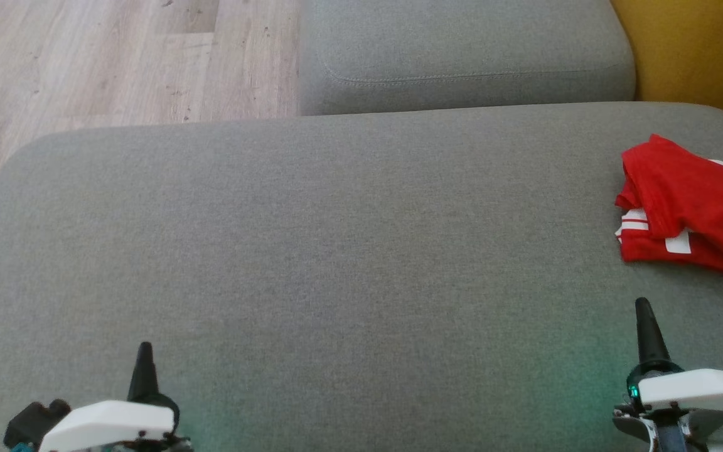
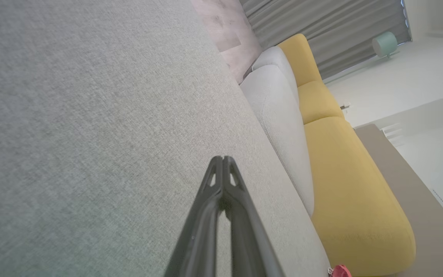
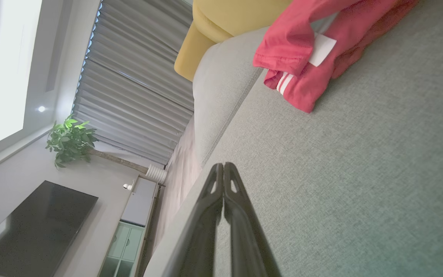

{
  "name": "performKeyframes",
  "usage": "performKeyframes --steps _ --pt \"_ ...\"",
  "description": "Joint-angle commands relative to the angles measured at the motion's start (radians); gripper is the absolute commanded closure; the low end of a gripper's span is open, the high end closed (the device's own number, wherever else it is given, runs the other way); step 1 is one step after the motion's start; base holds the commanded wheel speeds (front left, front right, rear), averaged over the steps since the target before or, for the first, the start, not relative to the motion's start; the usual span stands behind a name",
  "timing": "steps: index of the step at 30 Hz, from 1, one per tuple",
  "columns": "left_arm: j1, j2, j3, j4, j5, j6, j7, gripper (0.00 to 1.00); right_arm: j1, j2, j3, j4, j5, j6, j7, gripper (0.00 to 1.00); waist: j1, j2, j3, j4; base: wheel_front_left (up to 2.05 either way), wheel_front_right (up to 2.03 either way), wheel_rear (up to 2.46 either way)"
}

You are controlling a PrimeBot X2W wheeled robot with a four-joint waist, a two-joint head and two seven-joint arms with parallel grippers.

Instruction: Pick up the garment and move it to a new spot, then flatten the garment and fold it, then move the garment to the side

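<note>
A: Nearest the lens, the left gripper [image 1: 144, 349] is poking up at the lower left, its two dark tapered fingers [image 1: 144, 376] pressing tip to tip on nothing. A white moulded shell [image 1: 110, 424] is covering its base.
B: The right gripper [image 1: 642, 305] is doing likewise at the lower right: slim black fingers meeting at a point, empty, over the cushion [image 1: 336, 251]. A green glow [image 1: 581, 383] is tinting the cloth beside it.
A: That cushion is showing a grey, coarse weave, broad and flat with rounded corners. Is the garment [image 1: 694, 201] lying on it?
B: Yes, on its far right part, ahead of the right gripper and apart from it. The garment is red, soft, bunched in loose folds, with white stripes [image 1: 632, 223] at one hem and a white rectangular label [image 1: 679, 242].
A: The view's edge is cutting off its right side, so its full shape is hard to tell.
B: Beyond, a second grey block [image 1: 462, 56] with a stitched seam is butting against the cushion, a yellow seat [image 1: 694, 50] is peeking in at the corner, and pale wood-grain floor [image 1: 117, 56] is lying to the left.
</note>
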Motion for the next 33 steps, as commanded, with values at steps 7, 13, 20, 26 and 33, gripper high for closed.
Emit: performKeyframes --steps 7,13,20,26,33 --pt "-0.070 -0.010 0.074 -0.017 -0.067 -0.031 0.021 1.00 -0.072 -0.016 0.003 -0.023 0.100 0.005 0.016 1.00 -0.0001 0.0000 0.005 -0.005 0.00 0.00 0.00" --pt "-0.082 -0.023 0.102 -0.012 -0.114 -0.051 0.036 1.00 -0.085 -0.016 -0.003 -0.019 0.171 0.005 0.025 1.00 -0.0001 0.0000 0.009 -0.008 0.00 0.00 0.00" --pt "-0.096 -0.038 0.135 -0.006 -0.168 -0.074 0.054 1.00 -0.101 -0.017 -0.010 -0.013 0.252 0.006 0.035 1.00 -0.0001 0.0000 0.014 -0.013 0.00 0.00 0.00" --pt "-0.107 -0.050 0.163 -0.001 -0.215 -0.093 0.069 1.00 -0.114 -0.017 -0.016 -0.008 0.322 0.006 0.044 1.00 -0.0001 0.0000 0.018 -0.017 0.00 0.00 0.00" --pt "-0.121 -0.065 0.196 0.005 -0.270 -0.116 0.087 1.00 -0.129 -0.017 -0.023 -0.002 0.404 0.006 0.054 1.00 -0.0001 0.0000 0.022 -0.021 0.00 0.00 0.00"
